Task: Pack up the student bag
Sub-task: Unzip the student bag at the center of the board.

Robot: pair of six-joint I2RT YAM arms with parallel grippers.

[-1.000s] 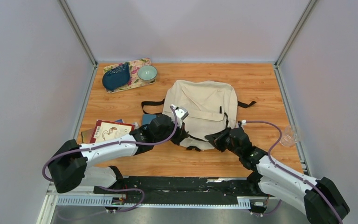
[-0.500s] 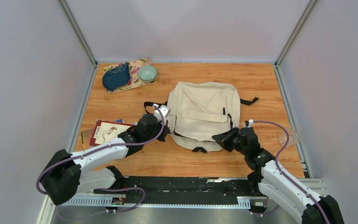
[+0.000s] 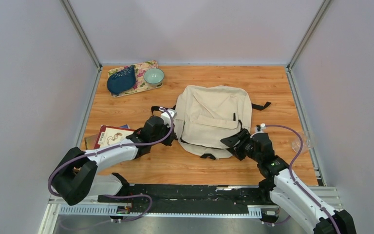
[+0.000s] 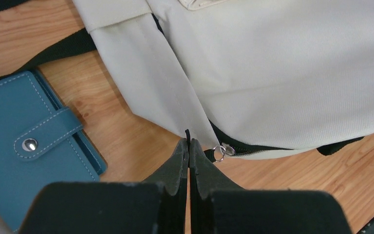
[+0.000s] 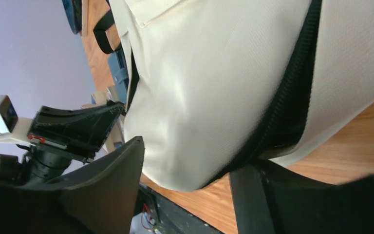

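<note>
The student bag [image 3: 214,114], a cream backpack with black straps, lies flat in the middle of the wooden table. My left gripper [image 3: 174,132] [image 4: 188,141] sits at the bag's near left corner, shut on a black zipper pull [image 4: 187,132], with its metal ring [image 4: 219,152] just beside the fingers. The black zipper line [image 4: 253,148] runs off to the right from there. My right gripper [image 3: 232,142] [image 5: 187,161] is at the bag's near right edge. It stands open, its two fingers apart on either side of the bag's rounded corner [image 5: 185,97].
A teal snap wallet [image 4: 24,146] lies left of the bag, next to a red-edged book [image 3: 113,137]. At the back left, a floral mat [image 3: 143,85] carries a dark blue pouch [image 3: 121,80] and a pale green bowl [image 3: 154,76]. A clear plastic cup [image 3: 303,141] stands at the right edge.
My left gripper has come down and leftward with the zipper pull. The right gripper has opened and let go of the bag's edge. The bag has settled flatter.
</note>
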